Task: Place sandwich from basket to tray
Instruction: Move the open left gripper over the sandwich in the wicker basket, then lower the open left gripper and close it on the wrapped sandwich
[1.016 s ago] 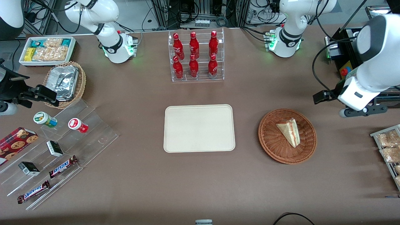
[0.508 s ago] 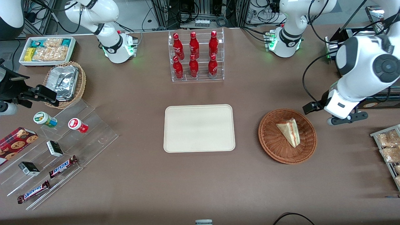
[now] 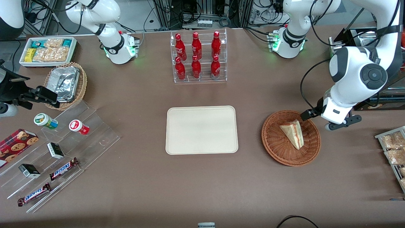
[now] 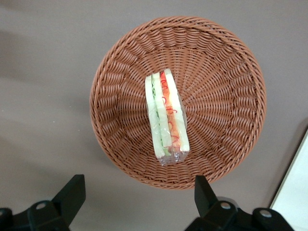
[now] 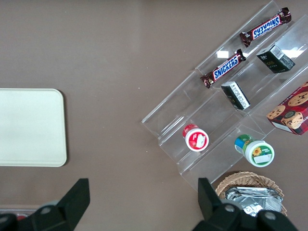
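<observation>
The sandwich (image 3: 292, 133) (image 4: 166, 115), a wrapped wedge with red and green layers, lies in the round reddish-brown basket (image 3: 275, 148) (image 4: 120, 96). The cream tray (image 3: 201, 129) (image 4: 294, 192) (image 5: 29, 127) lies flat beside the basket, toward the parked arm's end, with nothing on it. My left gripper (image 3: 343, 123) (image 4: 137, 197) hovers just outside the basket's rim, on the side toward the working arm's end. It is open and holds nothing. Its two dark fingers (image 4: 72, 192) frame bare table at the rim's edge.
A clear rack of red bottles (image 3: 198, 57) stands farther from the front camera than the tray. A wire rack of bagged snacks (image 3: 392, 152) sits at the working arm's end. Acrylic steps with snacks (image 3: 60, 148) and a foil-filled tan basket (image 3: 66, 84) lie toward the parked arm's end.
The left arm has lowered its gripper near the basket. Sandwich, basket and tray have not moved.
</observation>
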Controlling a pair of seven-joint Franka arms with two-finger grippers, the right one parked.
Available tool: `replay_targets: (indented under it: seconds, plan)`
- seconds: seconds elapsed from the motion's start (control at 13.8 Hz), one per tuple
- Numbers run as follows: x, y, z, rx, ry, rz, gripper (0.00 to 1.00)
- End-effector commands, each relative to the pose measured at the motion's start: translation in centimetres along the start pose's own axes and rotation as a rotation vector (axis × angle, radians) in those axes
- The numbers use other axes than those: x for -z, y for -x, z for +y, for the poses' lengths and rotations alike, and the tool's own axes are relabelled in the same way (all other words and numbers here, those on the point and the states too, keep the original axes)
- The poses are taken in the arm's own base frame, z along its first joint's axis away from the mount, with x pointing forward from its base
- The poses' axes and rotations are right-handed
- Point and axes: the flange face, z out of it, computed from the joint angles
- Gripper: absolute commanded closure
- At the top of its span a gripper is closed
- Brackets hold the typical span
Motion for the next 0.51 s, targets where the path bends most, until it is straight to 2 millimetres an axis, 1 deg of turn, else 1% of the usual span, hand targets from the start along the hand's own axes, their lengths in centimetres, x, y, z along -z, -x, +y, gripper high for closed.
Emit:
replay_targets:
  seconds: [0.0,0.15,0.22,0.44]
  plan:
    - [-2.0,-0.4,0.9,0.043,0.007,-0.007,0.0]
    - [-3.3,-0.6,1.8,0.058,0.014,-0.001,0.0]
    - [-4.2,-0.7,2.1,0.062,0.011,-0.009,0.0]
    - [-5.7,-1.0,2.3,0.08,0.011,-0.015,0.0]
